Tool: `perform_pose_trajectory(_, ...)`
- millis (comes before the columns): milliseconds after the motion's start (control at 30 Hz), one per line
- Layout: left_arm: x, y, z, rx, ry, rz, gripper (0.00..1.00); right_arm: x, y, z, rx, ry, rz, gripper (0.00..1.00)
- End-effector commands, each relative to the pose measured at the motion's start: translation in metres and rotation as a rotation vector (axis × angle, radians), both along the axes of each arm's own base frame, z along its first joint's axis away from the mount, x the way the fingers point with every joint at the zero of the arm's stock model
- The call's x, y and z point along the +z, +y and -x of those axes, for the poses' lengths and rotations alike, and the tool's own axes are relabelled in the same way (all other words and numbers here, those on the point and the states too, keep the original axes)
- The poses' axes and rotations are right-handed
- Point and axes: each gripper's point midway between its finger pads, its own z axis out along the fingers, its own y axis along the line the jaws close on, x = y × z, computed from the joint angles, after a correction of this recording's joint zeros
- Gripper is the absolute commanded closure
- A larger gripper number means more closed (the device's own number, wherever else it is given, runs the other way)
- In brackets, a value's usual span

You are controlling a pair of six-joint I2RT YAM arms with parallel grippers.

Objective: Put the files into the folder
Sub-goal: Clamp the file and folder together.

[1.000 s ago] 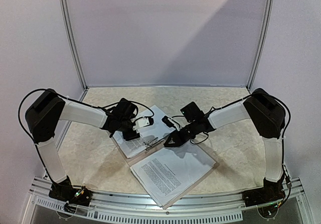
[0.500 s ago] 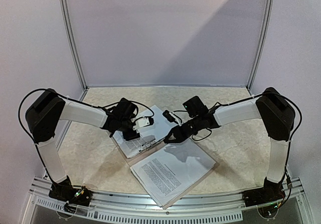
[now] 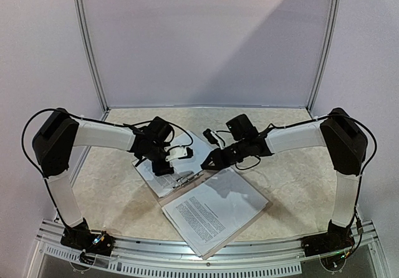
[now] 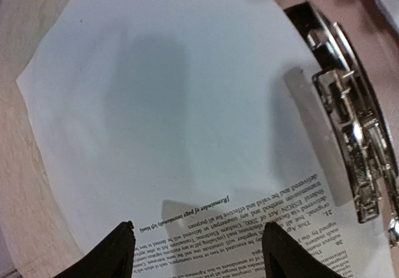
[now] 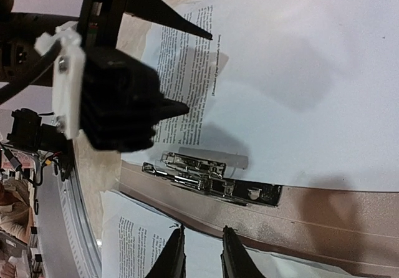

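Plainly the files [image 4: 156,103] are thin, floppy paper: light, easy to crease, and apt to slide over one another. I judge a free edge or corner the best place to pinch them, with the sheet drawn along flat rather than lifted high. The folder [image 5: 324,212] is stiffer card and lies opened out on the surface [image 3: 293,166], its metal clip [image 5: 212,181] set along the spine between the two halves. White printed paper covers both halves: a far pile [image 3: 165,181] on the half toward the left arm and a near pile [image 3: 215,212] on the half toward the front edge. That makes two piles, one folder and one clip; how many sheets lie in each pile cannot be told. The left hand [image 4: 198,244] hangs just above the far pile, fingers spread wide with nothing between them. The right hand [image 5: 201,253] hovers over the spine near the clip, its fingers drawn close with only a narrow gap, and it holds nothing.
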Motion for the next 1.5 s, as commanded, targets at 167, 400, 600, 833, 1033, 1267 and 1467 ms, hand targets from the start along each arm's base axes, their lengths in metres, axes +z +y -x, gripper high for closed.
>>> perform_pose_trajectory(167,0.052,-0.010,0.041,-0.172,0.054,0.065,0.39,-0.007,-0.001,-0.020,-0.099,0.100,0.008,0.80)
perform_pose_trajectory(400,0.032,-0.002,0.075,-0.366,-0.068,0.038,0.49,-0.007,-0.006,-0.021,-0.136,0.104,0.019,0.78)
perform_pose_trajectory(600,0.018,-0.014,0.075,-0.392,-0.087,0.001,0.55,-0.010,-0.001,-0.025,-0.159,0.145,0.003,0.77)
perform_pose_trajectory(833,-0.003,-0.012,0.088,-0.427,-0.015,-0.045,0.56,-0.007,-0.006,-0.027,-0.180,0.126,0.021,0.76)
perform_pose_trajectory(1033,-0.006,-0.018,0.085,-0.409,-0.014,-0.041,0.55,-0.006,-0.007,-0.025,-0.169,0.119,0.027,0.76)
perform_pose_trajectory(1267,-0.010,-0.019,0.084,-0.384,0.001,-0.067,0.58,-0.006,-0.010,-0.022,-0.166,0.111,0.031,0.76)
perform_pose_trajectory(1467,0.005,-0.028,0.079,-0.378,-0.031,-0.034,0.65,-0.003,-0.011,-0.020,-0.159,0.107,0.024,0.76)
